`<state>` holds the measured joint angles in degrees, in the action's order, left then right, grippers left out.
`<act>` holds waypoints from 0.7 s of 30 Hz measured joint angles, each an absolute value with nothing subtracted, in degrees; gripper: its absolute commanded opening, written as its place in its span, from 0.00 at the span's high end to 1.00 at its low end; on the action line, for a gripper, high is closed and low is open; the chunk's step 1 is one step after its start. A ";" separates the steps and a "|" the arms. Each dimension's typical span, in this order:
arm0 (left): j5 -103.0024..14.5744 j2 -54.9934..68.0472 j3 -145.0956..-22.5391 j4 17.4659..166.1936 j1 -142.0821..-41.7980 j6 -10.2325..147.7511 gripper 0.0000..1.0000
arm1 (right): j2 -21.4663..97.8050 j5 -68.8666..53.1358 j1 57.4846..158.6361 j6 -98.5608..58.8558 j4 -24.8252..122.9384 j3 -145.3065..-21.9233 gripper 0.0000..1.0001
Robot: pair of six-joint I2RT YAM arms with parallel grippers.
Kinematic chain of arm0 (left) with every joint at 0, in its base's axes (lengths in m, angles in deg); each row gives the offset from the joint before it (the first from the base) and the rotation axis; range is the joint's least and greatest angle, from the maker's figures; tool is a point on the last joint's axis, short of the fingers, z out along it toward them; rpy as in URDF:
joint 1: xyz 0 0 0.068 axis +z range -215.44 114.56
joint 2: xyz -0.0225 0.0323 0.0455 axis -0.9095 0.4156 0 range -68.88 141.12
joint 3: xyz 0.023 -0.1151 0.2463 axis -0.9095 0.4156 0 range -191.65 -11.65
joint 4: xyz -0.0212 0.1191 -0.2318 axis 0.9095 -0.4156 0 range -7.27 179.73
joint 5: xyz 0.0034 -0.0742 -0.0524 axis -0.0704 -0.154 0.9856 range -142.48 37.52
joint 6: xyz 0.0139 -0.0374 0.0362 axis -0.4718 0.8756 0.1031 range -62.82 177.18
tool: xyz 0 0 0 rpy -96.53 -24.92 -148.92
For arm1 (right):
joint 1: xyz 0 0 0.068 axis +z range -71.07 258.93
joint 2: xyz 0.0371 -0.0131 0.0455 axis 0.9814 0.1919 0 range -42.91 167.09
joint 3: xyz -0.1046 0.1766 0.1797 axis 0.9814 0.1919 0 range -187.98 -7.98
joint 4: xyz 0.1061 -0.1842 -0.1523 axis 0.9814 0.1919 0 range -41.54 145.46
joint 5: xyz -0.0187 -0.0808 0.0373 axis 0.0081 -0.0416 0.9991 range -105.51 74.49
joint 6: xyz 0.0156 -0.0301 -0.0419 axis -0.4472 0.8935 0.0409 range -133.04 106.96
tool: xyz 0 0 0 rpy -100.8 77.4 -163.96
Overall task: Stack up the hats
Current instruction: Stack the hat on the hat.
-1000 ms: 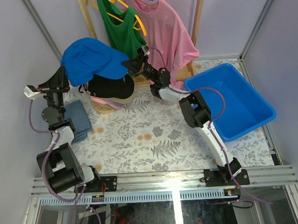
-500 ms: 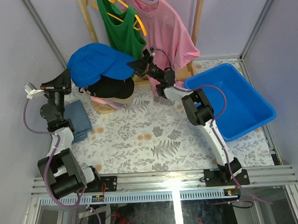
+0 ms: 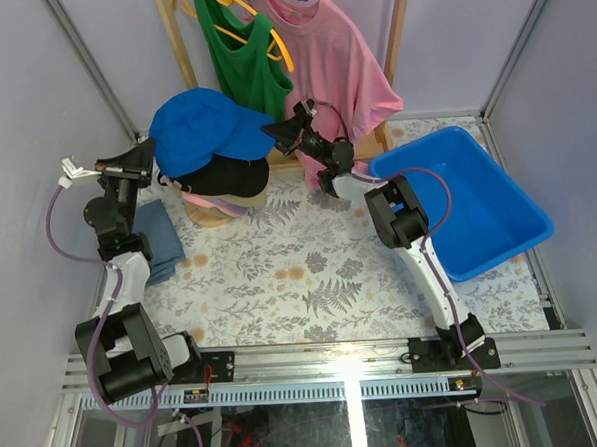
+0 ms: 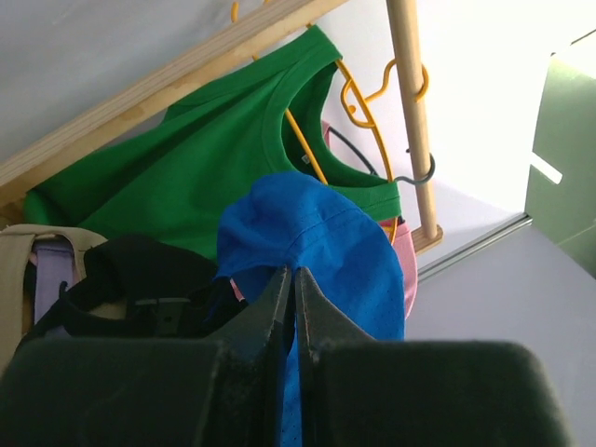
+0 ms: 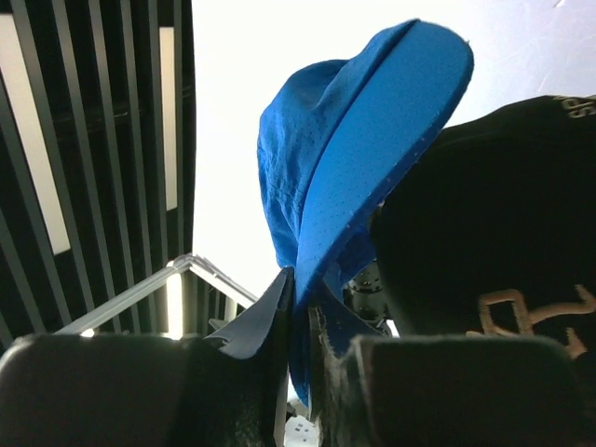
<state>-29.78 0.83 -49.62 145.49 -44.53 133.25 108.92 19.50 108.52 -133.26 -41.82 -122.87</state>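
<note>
I hold the blue cap (image 3: 201, 128) just over the black cap (image 3: 226, 175), left end effector (image 3: 153, 154) clenched on its back, right end effector (image 3: 272, 133) pinching its brim, probably to lower it level onto the stack.

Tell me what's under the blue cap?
Under the bright blue fabric cap: a black fabric cap with a gold emblem, then the edges of a tan, a pink and a purple fabric cap. Anything deeper is covered.

Lilac walls (image 3: 31, 87), floral tbl cover (image 3: 311, 273), wood rack (image 3: 173, 35).
</note>
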 measured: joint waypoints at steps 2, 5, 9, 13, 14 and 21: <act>-29.93 0.27 -50.04 143.85 -45.54 131.20 1.00 | 109.27 19.43 108.21 -133.22 -41.01 -122.89 0.83; -30.19 -0.46 -50.70 141.69 -46.83 128.29 1.00 | 110.19 19.04 107.84 -133.20 -39.63 -123.94 0.79; -30.91 -1.26 -51.66 138.61 -48.18 124.68 1.00 | 111.34 18.45 107.49 -133.20 -36.94 -125.41 0.75; -31.96 -2.25 -52.14 135.55 -49.26 121.36 1.00 | 111.98 18.38 107.40 -133.17 -34.61 -126.22 0.70; -32.16 -2.42 -52.14 135.02 -49.41 120.73 1.00 | 111.98 18.38 107.40 -133.15 -34.04 -126.22 0.69; -33.58 -2.75 -52.14 131.64 -51.27 116.77 1.00 | 112.63 18.05 107.38 -133.07 -31.70 -127.07 0.63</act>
